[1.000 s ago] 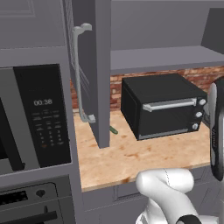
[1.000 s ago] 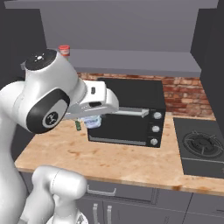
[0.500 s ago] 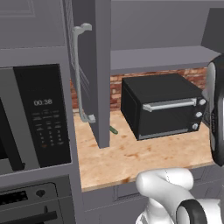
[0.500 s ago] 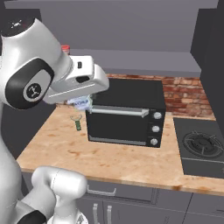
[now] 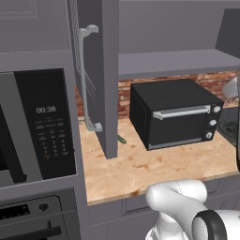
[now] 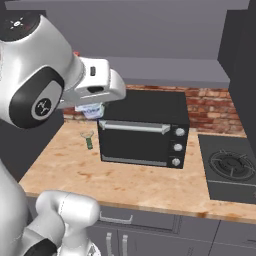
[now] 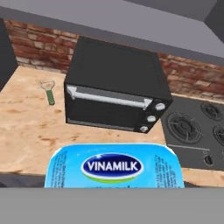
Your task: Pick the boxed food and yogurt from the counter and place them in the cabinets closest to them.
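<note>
Under my end effector [image 6: 93,111], raised above the tabletop [image 6: 135,182], sits the yogurt [image 7: 114,167], pinched fast, its blue label reading VINAMILK. Beyond stands a black toaster oven [image 7: 116,92], a green-handled peeler [image 7: 49,92] to its left.

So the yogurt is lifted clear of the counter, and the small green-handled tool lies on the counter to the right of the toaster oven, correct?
Not quite. The green-handled tool lies to the left of the toaster oven, not the right; the right base view shows it. The rest holds: the yogurt hangs under the gripper, clear of the counter.
</note>
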Controlling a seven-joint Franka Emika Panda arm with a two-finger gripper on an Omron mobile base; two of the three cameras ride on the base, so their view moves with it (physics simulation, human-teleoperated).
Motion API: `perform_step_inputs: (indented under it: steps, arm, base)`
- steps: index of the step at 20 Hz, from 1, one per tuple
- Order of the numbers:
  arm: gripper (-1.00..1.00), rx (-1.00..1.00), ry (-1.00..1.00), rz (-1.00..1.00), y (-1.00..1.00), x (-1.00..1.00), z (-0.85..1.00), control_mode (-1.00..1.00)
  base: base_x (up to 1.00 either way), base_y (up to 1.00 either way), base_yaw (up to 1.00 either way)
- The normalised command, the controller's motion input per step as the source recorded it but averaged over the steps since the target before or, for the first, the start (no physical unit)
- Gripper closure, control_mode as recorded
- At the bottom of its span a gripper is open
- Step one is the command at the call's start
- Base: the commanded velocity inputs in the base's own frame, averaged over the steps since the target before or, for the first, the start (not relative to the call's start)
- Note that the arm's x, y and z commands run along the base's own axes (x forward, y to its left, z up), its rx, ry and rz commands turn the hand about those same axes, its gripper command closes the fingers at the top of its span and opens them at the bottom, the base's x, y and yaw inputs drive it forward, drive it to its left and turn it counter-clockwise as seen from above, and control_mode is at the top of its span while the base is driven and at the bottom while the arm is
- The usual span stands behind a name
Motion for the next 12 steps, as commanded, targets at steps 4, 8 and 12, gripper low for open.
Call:
perform_step_inputs:
  steps: [4, 8, 12]
  arm:
    - [1.0, 0.06, -0.1, -0.04, 0.2, 0.0, 0.18, -1.0]
    - [1.0, 0.02, -0.06, -0.04, 0.35, 0.09, 0.21, -1.0]
    - [1.0, 0.0, -0.03, -0.02, 0.31, 0.28, 0.1, -1.0]
  base:
    - [0.0, 0.0, 0.0]
    - [0.0, 0.0, 0.0]
    - [0.0, 0.0, 0.0]
